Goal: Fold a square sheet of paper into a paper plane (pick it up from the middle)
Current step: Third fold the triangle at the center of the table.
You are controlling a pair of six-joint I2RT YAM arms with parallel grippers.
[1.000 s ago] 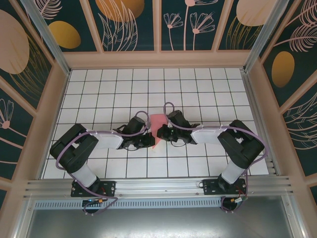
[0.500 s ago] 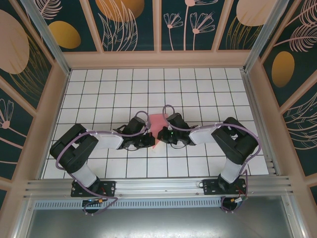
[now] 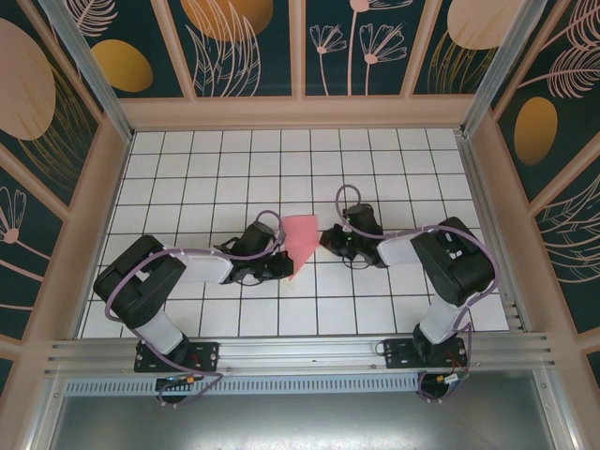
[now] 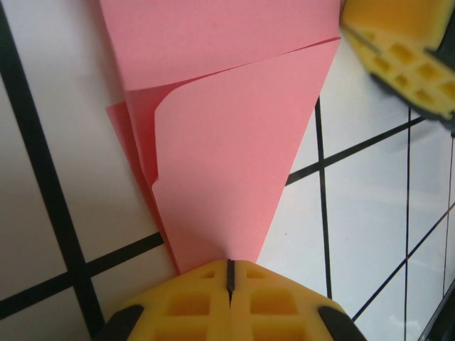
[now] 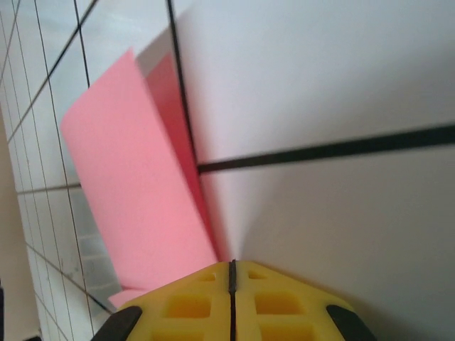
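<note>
The left gripper [image 4: 229, 273] is clenched on the paper [image 4: 227, 163], its yellow pads [image 4: 192, 305] pressed together over the narrow tip. From that pinch the paper fans out straight ahead of the fingers, so its long axis runs away from the gripper, point at the grip and wide end farthest off. It is a folded wedge, not a flat square. One layer overlaps another, a curled edge shows on the left of the grip line, and a slanted fold edge crosses the wide end. From above, the point of the paper [image 3: 302, 236] aims at the near side of the table [image 3: 206, 169], just ahead of the left gripper [image 3: 284, 267], and the broad end lies on the far side. The right gripper [image 3: 328, 244] sits just beside the paper's wide right corner, and one of its pads [image 4: 402, 53] shows there in the left wrist view. The right gripper [image 5: 232, 273] is also closed, pads meeting in a thin slit. The paper [image 5: 128, 185] rises tilted ahead and to the left of them. Those pads pinch none of it.
</note>
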